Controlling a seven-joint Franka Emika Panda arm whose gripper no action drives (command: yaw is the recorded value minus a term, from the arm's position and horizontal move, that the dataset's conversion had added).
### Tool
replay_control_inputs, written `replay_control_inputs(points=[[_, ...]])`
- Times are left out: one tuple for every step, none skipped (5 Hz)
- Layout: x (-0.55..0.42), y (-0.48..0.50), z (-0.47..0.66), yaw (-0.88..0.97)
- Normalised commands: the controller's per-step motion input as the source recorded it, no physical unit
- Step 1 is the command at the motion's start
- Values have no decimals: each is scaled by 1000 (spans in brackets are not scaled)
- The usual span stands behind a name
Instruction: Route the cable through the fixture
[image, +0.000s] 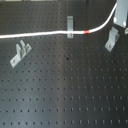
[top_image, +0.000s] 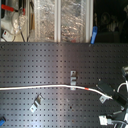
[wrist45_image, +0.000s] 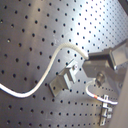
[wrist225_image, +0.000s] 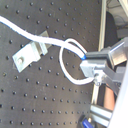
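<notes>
White cable (image: 45, 34) runs over a metal fixture (image: 70, 26) on the breadboard (image: 65, 90).

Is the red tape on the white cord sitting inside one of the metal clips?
No: in the first exterior view the red band on the cable lies on open board between the middle clip and the right clip.

The gripper (wrist225_image: 91, 67) is seen up close in both wrist views, at about three o'clock in each. Its grey jaws are pressed together on the thin white cable (wrist225_image: 64, 60). In the first exterior view, only a small part of the gripper (image: 121, 17) is seen, at two o'clock.
</notes>
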Motion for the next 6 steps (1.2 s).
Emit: replay_control_inputs(points=[[-23,-39,1,0],[10,-5,0,0],[112,-71,473,-23],[47,-31,512,60],[2,3,354,300],[1,2,189,646]])
